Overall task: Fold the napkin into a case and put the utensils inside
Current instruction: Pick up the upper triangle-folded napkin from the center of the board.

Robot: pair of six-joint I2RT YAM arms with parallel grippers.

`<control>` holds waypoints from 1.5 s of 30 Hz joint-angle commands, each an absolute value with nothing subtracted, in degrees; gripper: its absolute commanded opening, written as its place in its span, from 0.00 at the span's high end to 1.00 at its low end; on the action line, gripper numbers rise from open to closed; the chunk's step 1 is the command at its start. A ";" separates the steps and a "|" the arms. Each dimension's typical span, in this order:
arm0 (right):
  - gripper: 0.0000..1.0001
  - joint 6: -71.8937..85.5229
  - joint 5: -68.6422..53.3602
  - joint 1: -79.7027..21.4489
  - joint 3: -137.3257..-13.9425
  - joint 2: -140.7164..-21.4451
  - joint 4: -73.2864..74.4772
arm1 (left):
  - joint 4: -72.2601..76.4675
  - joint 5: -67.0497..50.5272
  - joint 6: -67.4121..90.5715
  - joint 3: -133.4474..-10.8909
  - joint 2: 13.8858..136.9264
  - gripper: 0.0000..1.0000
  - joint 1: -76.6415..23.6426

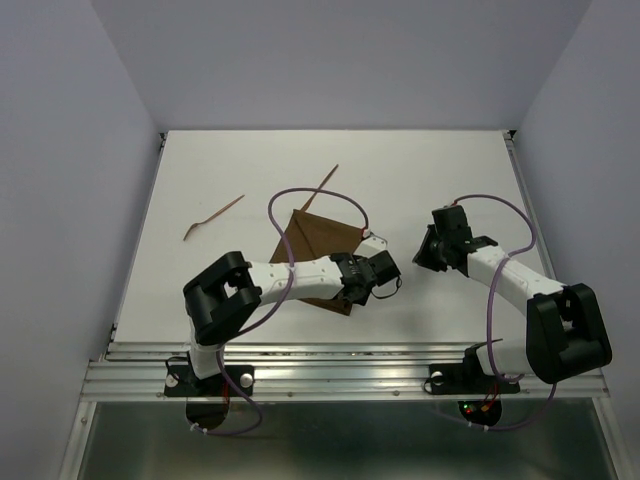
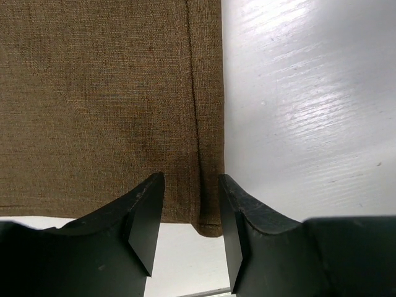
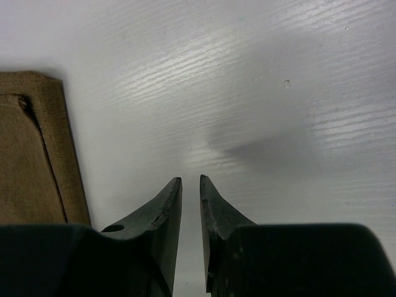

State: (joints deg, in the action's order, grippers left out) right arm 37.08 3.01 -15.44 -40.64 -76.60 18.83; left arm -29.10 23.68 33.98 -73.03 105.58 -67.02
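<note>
The dark brown napkin (image 1: 312, 243) lies flat in the middle of the table, partly under my left arm. In the left wrist view the napkin (image 2: 99, 99) fills the upper left. My left gripper (image 2: 190, 210) is open, low over the napkin's near corner, with the hemmed edge between its fingers. It shows at the napkin's right side in the top view (image 1: 372, 278). My right gripper (image 3: 190, 182) is slightly open and empty over bare table, right of the napkin (image 3: 31, 154); it also shows in the top view (image 1: 428, 255). Two thin reddish-brown utensils lie apart: one (image 1: 212, 217) far left, one (image 1: 322, 187) behind the napkin.
The white table (image 1: 450, 170) is walled by pale panels at the left, back and right. A metal rail (image 1: 340, 370) runs along the near edge by the arm bases. Purple cables loop over both arms.
</note>
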 commanded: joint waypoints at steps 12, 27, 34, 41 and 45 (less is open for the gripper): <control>0.76 37.18 3.43 -15.29 -41.22 -76.38 16.88 | -24.78 23.20 30.76 -70.49 105.55 0.55 -67.67; 0.76 37.35 2.99 -15.29 -40.96 -76.38 16.44 | -29.09 27.42 30.67 -73.21 111.27 0.51 -69.26; 0.76 37.44 3.08 -15.29 -40.61 -75.94 16.44 | -27.25 24.97 27.17 -71.28 111.01 0.56 -67.68; 0.76 37.53 2.99 -15.29 -40.61 -75.67 16.44 | -24.26 20.75 23.65 -69.61 108.90 0.63 -65.48; 0.76 36.57 1.59 -15.29 -40.78 -75.93 16.52 | -22.85 18.29 21.98 -68.03 107.41 0.80 -63.03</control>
